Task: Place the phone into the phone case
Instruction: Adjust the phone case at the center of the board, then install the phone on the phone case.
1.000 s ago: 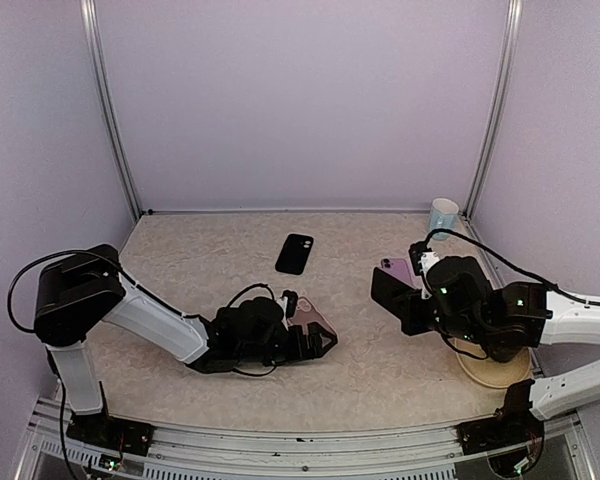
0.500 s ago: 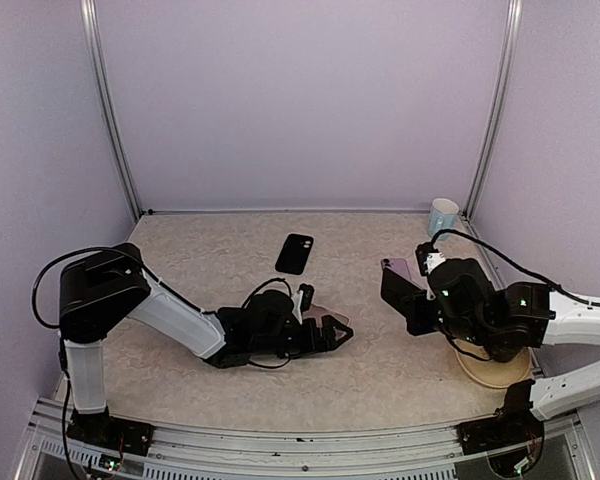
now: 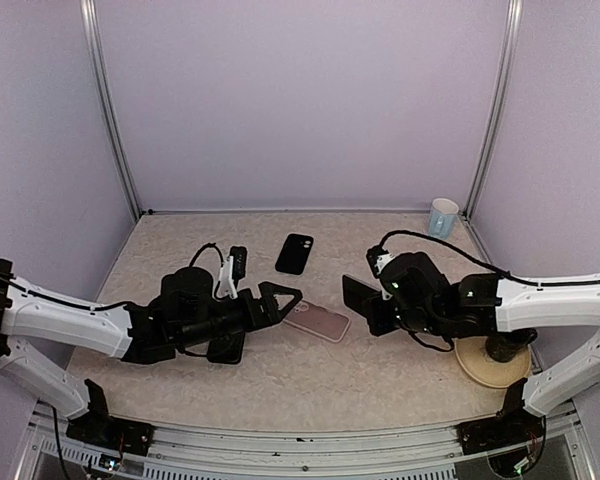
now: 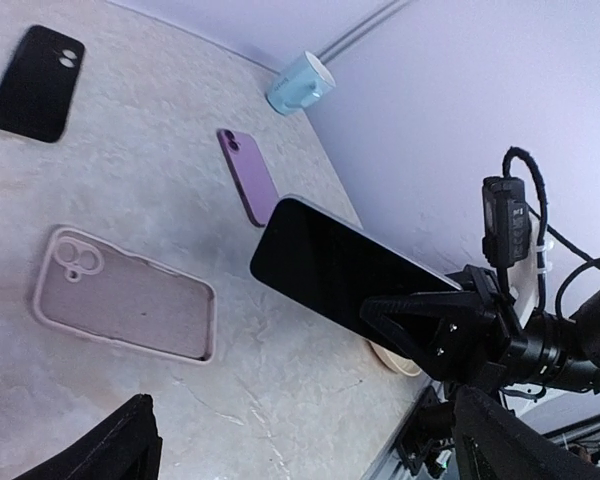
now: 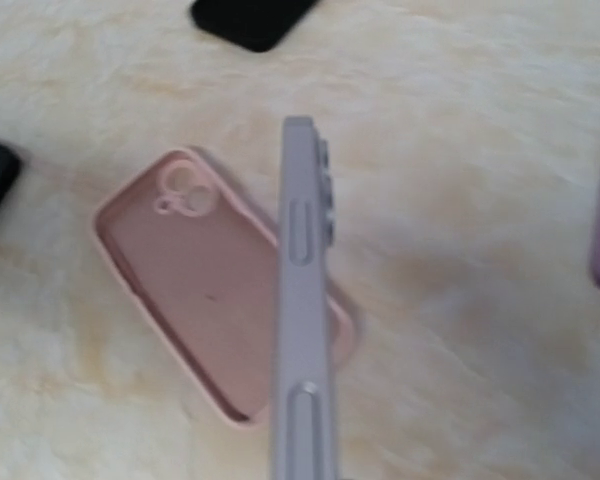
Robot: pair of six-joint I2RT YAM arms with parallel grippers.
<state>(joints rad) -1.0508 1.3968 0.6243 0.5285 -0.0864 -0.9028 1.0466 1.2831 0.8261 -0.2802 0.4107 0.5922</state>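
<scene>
We hold the phone over the pink case, with the other hand released.

From above, our right gripper [image 3: 373,306] is clenched on the phone [image 3: 357,296]. The pink case [image 3: 317,321] lies flat between it and our left gripper [image 3: 283,299], whose jaws are spread wide. In the left wrist view, the case sits ahead of the parted fingers [image 4: 115,448], with the dark-screened phone raised beyond it. The right wrist view is blurred. There the phone's side edge crosses the case's long side, and we cannot tell if they touch.
</scene>
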